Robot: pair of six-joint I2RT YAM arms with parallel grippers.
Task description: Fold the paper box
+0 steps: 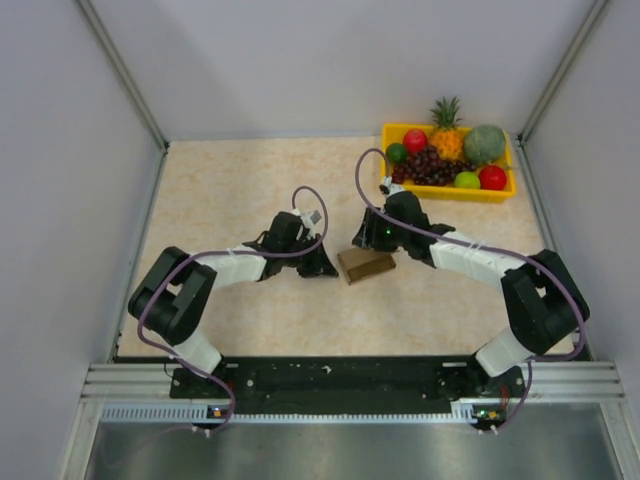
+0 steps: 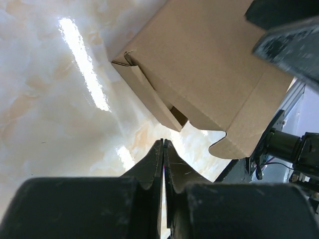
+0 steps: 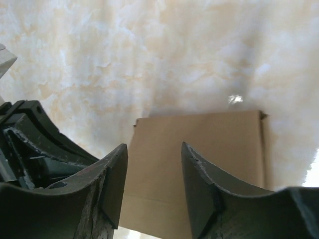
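Paper box (image 1: 365,264) looks closed overhead; end flap ajar (left wrist view).

Plain grey walls (image 1: 300,60) stood around a shiny table (image 1: 230,180) with a creamy marble look. Bright light (image 2: 82,59) shone on it.

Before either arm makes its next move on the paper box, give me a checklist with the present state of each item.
1. Left end effector shut and empty: ok.
2. Right end effector open, gripping nothing: ok.
3. Paper box formed into a box and resting on the table between the arms: ok.
4. End flap fully tucked in: not ok. A gap shows beside it and a rounded tab sticks out.
5. Left end effector clear of the box: cannot tell, since its tips sit very close to the box.
6. Fruit tray well away from the box: ok.
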